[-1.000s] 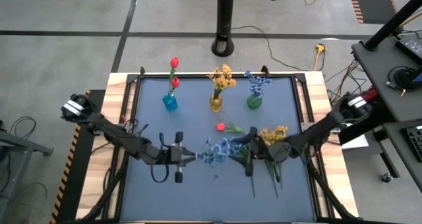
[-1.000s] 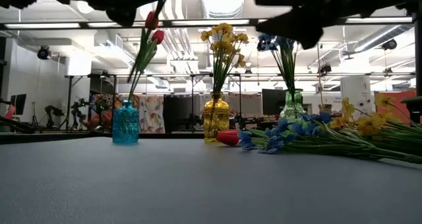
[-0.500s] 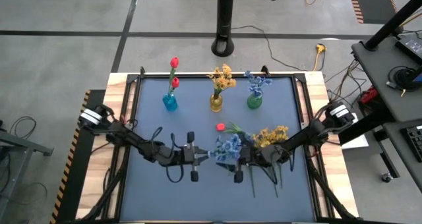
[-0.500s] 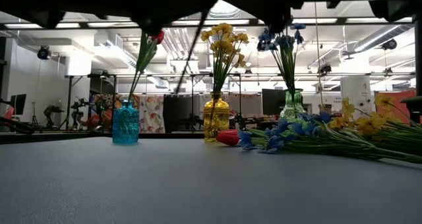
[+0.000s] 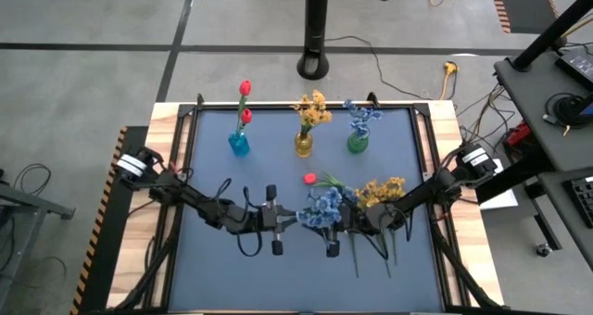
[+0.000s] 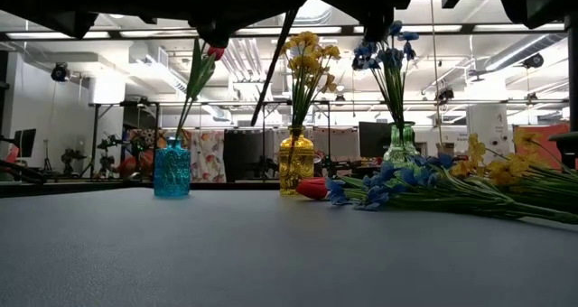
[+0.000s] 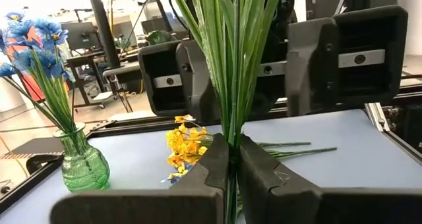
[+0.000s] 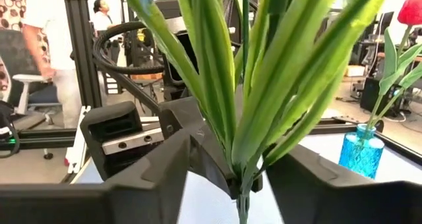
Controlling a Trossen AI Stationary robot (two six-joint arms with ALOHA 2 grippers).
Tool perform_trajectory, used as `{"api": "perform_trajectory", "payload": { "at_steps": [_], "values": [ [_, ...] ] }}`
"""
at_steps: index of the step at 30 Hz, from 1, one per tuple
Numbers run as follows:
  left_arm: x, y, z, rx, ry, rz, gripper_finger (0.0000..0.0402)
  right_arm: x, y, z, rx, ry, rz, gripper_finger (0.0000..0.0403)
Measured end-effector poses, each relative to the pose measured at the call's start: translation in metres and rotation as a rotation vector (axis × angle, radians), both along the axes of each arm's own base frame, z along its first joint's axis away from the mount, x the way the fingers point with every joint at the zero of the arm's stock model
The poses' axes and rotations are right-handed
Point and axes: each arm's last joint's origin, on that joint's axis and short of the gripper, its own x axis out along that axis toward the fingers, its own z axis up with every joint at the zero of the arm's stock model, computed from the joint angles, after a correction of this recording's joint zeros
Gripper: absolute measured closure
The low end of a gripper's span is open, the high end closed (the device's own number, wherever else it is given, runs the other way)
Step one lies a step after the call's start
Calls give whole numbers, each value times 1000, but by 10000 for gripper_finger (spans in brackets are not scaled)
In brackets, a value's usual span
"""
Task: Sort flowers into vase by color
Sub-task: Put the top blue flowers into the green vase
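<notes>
My left gripper (image 5: 295,220) is shut on a blue flower sprig (image 5: 321,204) above the table's middle. My right gripper (image 5: 341,224) faces it from the right, open. Its fingers (image 7: 178,76) stand on either side of the sprig's long green leaves (image 8: 217,85); I see no touch. At the back stand a blue vase (image 5: 239,145) with red flowers, a yellow vase (image 5: 304,145) with yellow flowers and a green vase (image 5: 358,143) with blue flowers. More blue flowers (image 6: 384,182), yellow flowers (image 5: 382,189) and a red flower (image 5: 310,178) lie on the table. My left gripper pinches the sprig's thin green stem (image 7: 231,159) just below the leaves, between its two fingers. The fingers come level from the table's left and lie across the stem. The sprig stands upright, blossoms up, lifted clear of the table.
The dark mat (image 5: 222,278) is bare along its near edge and on the left. A wooden border and a black frame (image 5: 181,167) run around it. In the right wrist view a person (image 8: 49,46) stands in the room beyond the table.
My left gripper has gone toward the table's right with the blue sprig, and my right gripper has come toward the left to meet it. The two grippers now face each other closely around the sprig. The flowers on the table have stayed put.
</notes>
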Motion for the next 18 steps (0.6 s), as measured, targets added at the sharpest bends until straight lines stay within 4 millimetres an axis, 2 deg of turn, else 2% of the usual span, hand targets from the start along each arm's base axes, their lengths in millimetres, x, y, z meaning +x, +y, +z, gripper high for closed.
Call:
{"api": "perform_trajectory", "payload": {
  "at_steps": [9,18],
  "values": [
    [0,1,0,-13,-1,47,358,0,-1,0,-5,1,-12,316],
    [-1,2,3,-62,-9,51,277,-1,-1,4,-17,5,-6,353]
  ]
}}
